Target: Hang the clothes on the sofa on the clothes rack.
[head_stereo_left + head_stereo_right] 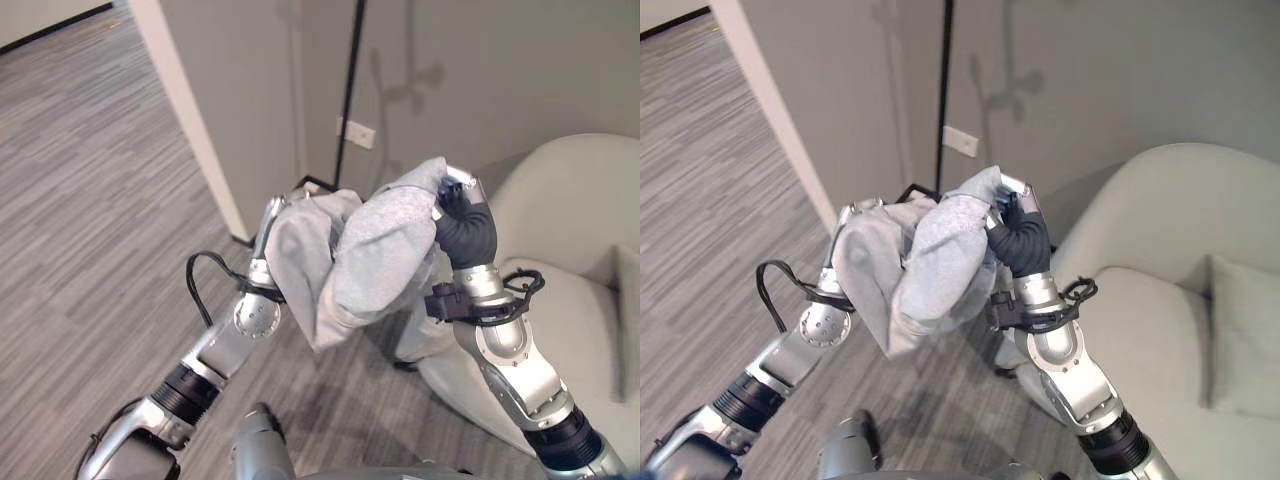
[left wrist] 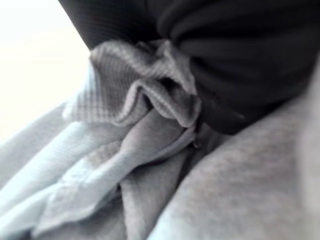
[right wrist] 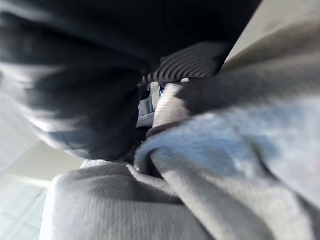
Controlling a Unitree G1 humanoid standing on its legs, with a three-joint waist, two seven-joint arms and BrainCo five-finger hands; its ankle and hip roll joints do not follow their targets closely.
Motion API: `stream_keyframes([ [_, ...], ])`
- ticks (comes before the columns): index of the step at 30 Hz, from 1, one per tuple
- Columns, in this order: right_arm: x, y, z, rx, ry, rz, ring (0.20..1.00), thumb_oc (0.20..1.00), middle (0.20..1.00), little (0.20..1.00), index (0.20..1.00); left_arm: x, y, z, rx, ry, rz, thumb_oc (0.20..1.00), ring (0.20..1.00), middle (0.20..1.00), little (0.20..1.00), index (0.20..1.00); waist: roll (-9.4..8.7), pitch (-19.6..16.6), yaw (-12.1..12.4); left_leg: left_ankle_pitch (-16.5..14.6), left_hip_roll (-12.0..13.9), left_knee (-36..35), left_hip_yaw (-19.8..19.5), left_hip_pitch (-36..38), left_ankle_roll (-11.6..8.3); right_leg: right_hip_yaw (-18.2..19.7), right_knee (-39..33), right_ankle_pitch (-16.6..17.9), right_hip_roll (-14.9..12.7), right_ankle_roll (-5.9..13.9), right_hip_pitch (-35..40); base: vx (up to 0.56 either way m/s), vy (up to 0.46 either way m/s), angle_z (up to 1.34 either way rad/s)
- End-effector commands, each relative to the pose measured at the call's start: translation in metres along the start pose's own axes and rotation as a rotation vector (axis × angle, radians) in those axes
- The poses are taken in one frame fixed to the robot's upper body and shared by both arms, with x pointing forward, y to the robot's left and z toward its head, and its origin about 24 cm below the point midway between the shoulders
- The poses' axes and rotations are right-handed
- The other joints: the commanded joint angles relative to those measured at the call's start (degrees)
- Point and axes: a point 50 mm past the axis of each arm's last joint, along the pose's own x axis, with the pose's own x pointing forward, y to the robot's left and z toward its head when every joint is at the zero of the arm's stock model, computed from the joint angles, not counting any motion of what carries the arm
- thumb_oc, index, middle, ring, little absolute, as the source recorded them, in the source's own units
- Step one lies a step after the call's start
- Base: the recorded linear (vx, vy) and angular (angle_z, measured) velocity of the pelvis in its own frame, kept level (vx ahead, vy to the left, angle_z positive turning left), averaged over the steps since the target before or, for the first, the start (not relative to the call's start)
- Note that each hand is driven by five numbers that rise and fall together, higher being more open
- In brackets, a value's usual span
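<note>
A light grey garment (image 1: 370,250) hangs bunched in the air between both raised hands, in front of my chest. My right hand (image 1: 462,225) holds its upper right edge, with the fingers curled over the cloth. My left hand (image 1: 271,212) is mostly draped by the garment. In the left wrist view a ribbed hem (image 2: 135,85) is gathered tight against that hand. The clothes rack's black pole (image 1: 350,90) stands by the wall just behind the garment. Its base is mostly hidden behind the cloth.
A pale sofa (image 1: 570,200) with a cushion (image 1: 1245,335) stands at my right, close to the right arm. A wall corner (image 1: 190,110) juts out at the left of the rack. A white outlet (image 1: 358,133) sits on the wall. Grey plank floor stretches away to the left.
</note>
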Motion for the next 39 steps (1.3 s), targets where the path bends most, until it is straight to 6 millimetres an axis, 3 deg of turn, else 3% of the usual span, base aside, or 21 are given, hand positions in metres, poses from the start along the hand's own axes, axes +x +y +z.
stream_keyframes([
  [1, 0.012, -0.011, 0.020, -0.101, -0.158, -0.009, 0.200, 0.200, 0.200, 0.200, 0.200, 0.008, 0.012, 0.034, -0.094, -0.167, 0.169, 0.200, 0.200, 0.200, 0.200, 0.200, 3.12, -2.78, -0.51, 8.59, 1.19, -23.90, 1.21, 15.53, -3.16, 2.99, 4.19, -13.11, 8.25, 12.83, -2.58, 0.17, 0.520, 0.16],
  [2, 0.010, -0.013, 0.021, -0.089, -0.164, -0.015, 0.200, 0.200, 0.200, 0.200, 0.200, 0.005, 0.010, 0.029, -0.087, -0.140, 0.175, 0.200, 0.200, 0.200, 0.200, 0.200, 3.72, -2.43, -1.73, 8.12, -2.26, -26.76, 2.45, 18.41, -1.30, 2.46, 7.33, -18.79, 14.52, 10.87, -5.82, 0.16, 0.504, -0.10],
  [4, 0.007, -0.013, 0.022, -0.075, -0.158, -0.001, 0.200, 0.200, 0.200, 0.200, 0.200, -0.001, 0.008, 0.022, -0.073, -0.094, 0.168, 0.200, 0.200, 0.200, 0.200, 0.200, 4.31, -2.03, -2.38, 8.22, -5.01, -30.44, 4.11, 21.69, -0.39, 1.21, 9.21, -25.12, 21.49, 9.41, -8.76, 0.18, 0.439, -0.28],
  [5, 0.006, -0.014, 0.022, -0.090, -0.158, 0.001, 0.200, 0.200, 0.200, 0.200, 0.200, -0.003, 0.008, 0.021, -0.064, -0.087, 0.162, 0.200, 0.200, 0.200, 0.200, 0.200, 4.30, -1.93, -2.66, 7.89, -6.02, -30.62, 4.23, 22.24, -0.24, 0.80, 8.04, -27.02, 24.14, 9.08, -9.15, 0.10, 0.134, -0.34],
  [6, 0.006, -0.014, 0.022, -0.090, -0.157, 0.002, 0.200, 0.200, 0.200, 0.200, 0.200, -0.003, 0.008, 0.021, -0.063, -0.086, 0.162, 0.200, 0.200, 0.200, 0.200, 0.200, 4.39, -1.95, -2.64, 7.78, -5.84, -30.59, 4.28, 22.34, -0.35, 0.76, 7.89, -27.20, 24.35, 8.91, -8.98, 0.14, 0.155, -0.38],
  [7, 0.007, -0.016, 0.023, -0.133, -0.172, 0.000, 0.200, 0.200, 0.200, 0.200, 0.200, -0.005, 0.008, 0.019, -0.057, -0.076, 0.168, 0.200, 0.200, 0.200, 0.200, 0.200, 3.93, -2.18, -3.37, 6.63, -7.46, -30.81, 4.34, 23.30, -0.33, 0.62, 4.15, -29.37, 29.26, 8.00, -10.00, 0.18, 0.112, -0.23],
  [9, 0.007, -0.019, 0.024, -0.167, -0.176, -0.007, 0.200, 0.200, 0.200, 0.200, 0.200, -0.005, 0.005, 0.018, -0.055, -0.068, 0.175, 0.200, 0.200, 0.200, 0.200, 0.200, 3.74, -2.52, -4.30, 5.17, -8.00, -30.81, 4.18, 24.18, -0.56, 2.19, -0.27, -28.85, 31.44, 7.53, -11.60, 0.21, 0.078, 0.02],
  [10, 0.007, -0.019, 0.024, -0.168, -0.176, -0.006, 0.200, 0.200, 0.200, 0.200, 0.200, -0.005, 0.004, 0.018, -0.055, -0.069, 0.176, 0.200, 0.200, 0.200, 0.200, 0.200, 3.90, -2.63, -4.21, 5.12, -7.93, -30.81, 4.25, 24.07, -0.56, 2.23, -0.64, -28.63, 31.60, 7.52, -11.58, 0.25, -0.025, 0.10],
  [11, 0.008, -0.019, 0.025, -0.179, -0.178, -0.005, 0.200, 0.200, 0.200, 0.200, 0.200, -0.004, 0.000, 0.017, -0.060, -0.059, 0.175, 0.200, 0.200, 0.200, 0.200, 0.200, 3.62, -2.58, -5.17, 4.36, -8.11, -30.81, 3.40, 25.05, -0.55, 5.13, -2.39, -27.26, 31.89, 8.03, -13.52, 0.16, -0.018, 0.23],
  [15, 0.005, -0.021, 0.027, -0.211, -0.185, -0.003, 0.200, 0.200, 0.200, 0.200, 0.200, 0.000, -0.006, 0.020, -0.059, -0.073, 0.165, 0.200, 0.200, 0.200, 0.200, 0.200, 3.63, -2.94, -5.61, 2.10, -9.20, -30.79, 2.78, 28.28, 0.07, 5.69, -3.59, -27.04, 31.76, 7.57, -11.81, 0.35, -0.078, 0.01],
  [16, 0.004, -0.024, 0.027, -0.221, -0.183, -0.008, 0.200, 0.200, 0.200, 0.200, 0.200, 0.003, -0.010, 0.023, -0.074, -0.076, 0.164, 0.200, 0.200, 0.200, 0.200, 0.200, 3.41, -3.59, -5.46, 0.73, -8.84, -25.52, 3.01, 28.79, -1.00, 5.53, -5.16, -28.91, 32.73, 6.19, -7.72, 0.34, -0.190, 0.13],
  [17, 0.004, -0.026, 0.028, -0.227, -0.189, -0.008, 0.200, 0.200, 0.200, 0.200, 0.200, 0.004, -0.010, 0.024, -0.080, -0.081, 0.170, 0.200, 0.200, 0.200, 0.200, 0.200, 3.27, -3.66, -5.31, 1.65, -8.33, -21.09, 3.38, 28.36, -2.06, 5.39, -5.56, -29.36, 32.96, 5.80, -6.29, 0.45, -0.293, 0.20],
  [21, 0.003, -0.040, 0.026, -0.294, -0.168, -0.046, 0.200, 0.200, 0.200, 0.200, 0.200, 0.014, -0.008, 0.026, -0.070, -0.101, 0.203, 0.200, 0.200, 0.200, 0.200, 0.200, 0.02, -2.49, -3.88, 12.22, 1.90, 6.44, 5.04, 18.77, -8.30, 2.24, -9.76, -30.64, 32.92, 1.77, 1.40, 0.27, -0.309, 0.22],
  [25, 0.002, -0.051, 0.022, -0.422, -0.148, -0.076, 0.200, 0.200, 0.200, 0.200, 0.200, 0.024, 0.003, 0.028, -0.001, -0.127, 0.299, 0.200, 0.200, 0.200, 0.200, 0.200, -1.48, -2.47, -2.89, 10.64, 2.28, 12.17, 6.09, 11.87, -8.07, 3.68, -12.29, -31.36, 31.89, 1.49, 5.22, 0.26, -0.063, -0.12],
  [26, 0.003, -0.059, 0.020, -0.544, -0.152, -0.096, 0.200, 0.200, 0.200, 0.200, 0.200, 0.034, 0.015, 0.028, 0.078, -0.150, 0.389, 0.200, 0.200, 0.200, 0.200, 0.200, -1.21, -3.20, -2.96, 9.36, 2.55, 8.05, 7.60, 9.10, -7.36, 4.77, -13.42, -31.65, 31.53, 2.15, 7.11, 0.30, 0.036, -0.08],
  [27, 0.003, -0.059, 0.020, -0.546, -0.153, -0.096, 0.200, 0.200, 0.200, 0.200, 0.200, 0.035, 0.015, 0.028, 0.079, -0.151, 0.391, 0.200, 0.200, 0.200, 0.200, 0.200, -1.27, -3.21, -2.87, 9.43, 2.32, 7.73, 7.81, 9.25, -7.28, 4.87, -13.53, -31.56, 31.36, 2.24, 7.09, 0.32, 0.108, -0.12],
  [29, 0.006, -0.066, 0.022, -0.621, -0.177, -0.113, 0.200, 0.200, 0.200, 0.200, 0.200, 0.043, 0.030, 0.033, 0.181, -0.199, 0.487, 0.200, 0.200, 0.200, 0.200, 0.200, -0.54, -4.42, -3.00, 8.70, 1.25, -3.23, 7.85, 9.22, -6.02, 6.16, -13.86, -31.95, 30.62, 3.33, 7.97, 0.33, 0.207, -0.24],
  [31, 0.015, -0.069, 0.025, -0.664, -0.224, -0.124, 0.200, 0.200, 0.200, 0.200, 0.200, 0.050, 0.045, 0.039, 0.267, -0.255, 0.579, 0.200, 0.200, 0.200, 0.200, 0.200, 0.89, -6.19, -2.40, 13.86, 0.87, -20.30, 3.12, 10.80, -6.47, 7.35, -14.57, -32.61, 29.93, 5.26, 9.89, 0.54, 0.298, -0.38],
  [32, 0.023, -0.072, 0.027, -0.733, -0.264, -0.129, 0.200, 0.200, 0.200, 0.200, 0.200, 0.053, 0.055, 0.041, 0.348, -0.306, 0.614, 0.200, 0.200, 0.200, 0.200, 0.200, 1.36, -6.95, -1.40, 17.34, 2.31, -26.51, -0.88, 10.88, -7.89, 8.33, -14.31, -34.06, 29.78, 5.63, 11.30, 0.44, 0.168, -0.59],
  [34, 0.029, -0.078, 0.025, -0.788, -0.271, -0.167, 0.200, 0.200, 0.200, 0.200, 0.200, 0.054, 0.069, 0.041, 0.412, -0.318, 0.669, 0.200, 0.200, 0.200, 0.200, 0.200, 2.28, -8.62, -1.23, 18.93, 2.94, -29.36, -0.68, 12.68, -8.14, 8.61, -14.24, -35.09, 30.24, 6.35, 13.09, 0.54, 0.109, -0.61],
  [39, 0.035, -0.087, 0.033, -0.847, -0.319, -0.266, 0.200, 0.200, 0.200, 0.200, 0.200, 0.054, 0.081, 0.042, 0.480, -0.337, 0.708, 0.200, 0.200, 0.200, 0.200, 0.200, 2.79, -11.19, -0.29, 17.53, -1.03, -30.51, 1.72, 15.71, -6.50, 9.59, -12.81, -33.07, 27.59, 7.78, 14.09, 0.37, 0.157, -0.37],
])
